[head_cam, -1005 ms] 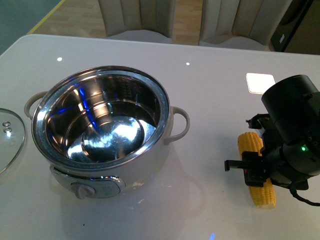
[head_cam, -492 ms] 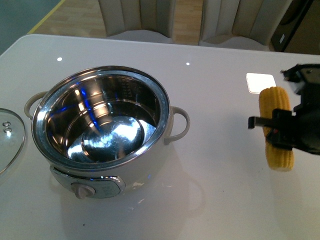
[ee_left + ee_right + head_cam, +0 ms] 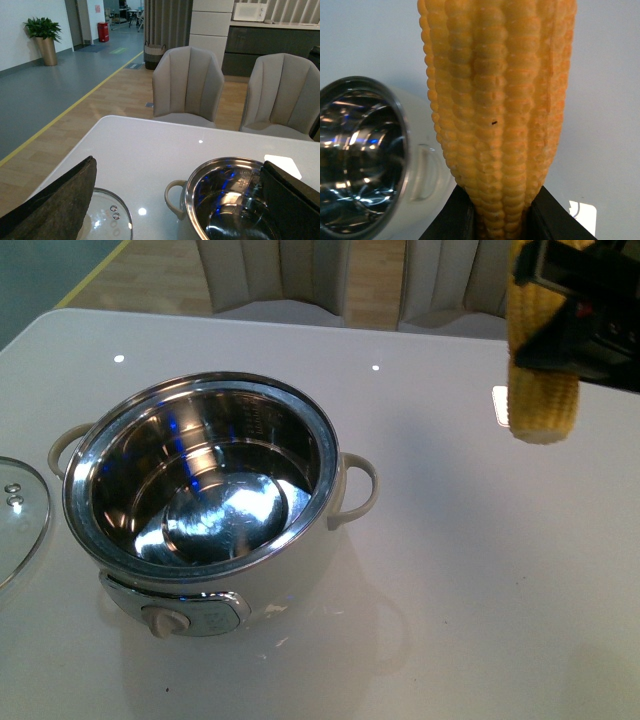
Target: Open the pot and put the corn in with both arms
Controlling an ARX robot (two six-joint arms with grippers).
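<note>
The cream-white pot [image 3: 300,565] stands open on the table's left half, and its shiny steel bowl holds nothing. High at the upper right, well off the table, my right gripper [image 3: 537,310] is shut on the yellow corn [image 3: 540,395]. The ear hangs upright, to the right of the pot. In the right wrist view the corn [image 3: 495,110] fills the frame between the black fingers [image 3: 449,220], with the pot [image 3: 422,165] beyond it. My left gripper [image 3: 175,210] is open, and its wrist view shows the pot's left handle between the fingers. It is out of the front view.
The glass lid [image 3: 15,510] lies flat on the table left of the pot; the left wrist view also shows the lid [image 3: 107,215]. Two grey chairs [image 3: 275,275] stand behind the table's far edge. A bright patch of light [image 3: 499,405] lies on the table behind the corn.
My right gripper has lifted the corn from the table at the right and carried it up to the top right of the front view. Pot and lid have not moved.
</note>
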